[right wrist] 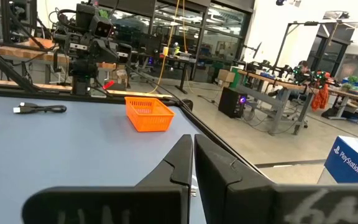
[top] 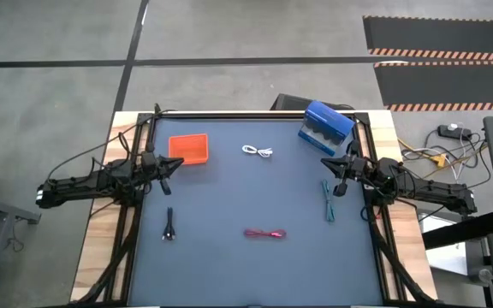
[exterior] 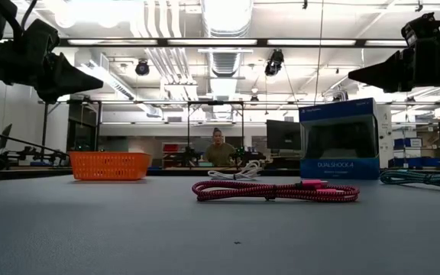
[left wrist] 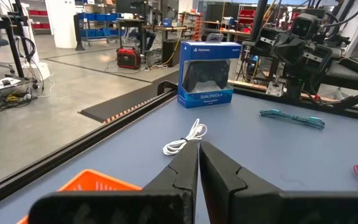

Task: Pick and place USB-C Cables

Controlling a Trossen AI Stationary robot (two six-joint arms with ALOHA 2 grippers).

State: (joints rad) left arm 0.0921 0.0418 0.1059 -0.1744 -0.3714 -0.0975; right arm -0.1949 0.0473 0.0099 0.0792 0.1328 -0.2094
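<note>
Four cables lie flat on the dark table: the white one [top: 258, 151] toward the far side, the teal one [top: 327, 200] near the right edge, the red-pink one [top: 264, 233] toward the near side, the black one [top: 169, 225] at near left. The orange tray [top: 189, 148] stands at far left. My left gripper [top: 172, 168] hovers shut beside the tray at the left edge. My right gripper [top: 333, 166] hovers shut at the right edge, above the teal cable's far end. In the left wrist view the white cable [left wrist: 185, 140] lies ahead of the shut fingers.
A blue game-controller box [top: 325, 127] stands at the far right corner of the table. Black frame rails run along the table's edges. A person [exterior: 218, 148] sits in the room beyond the far edge. The table's middle is bare between the cables.
</note>
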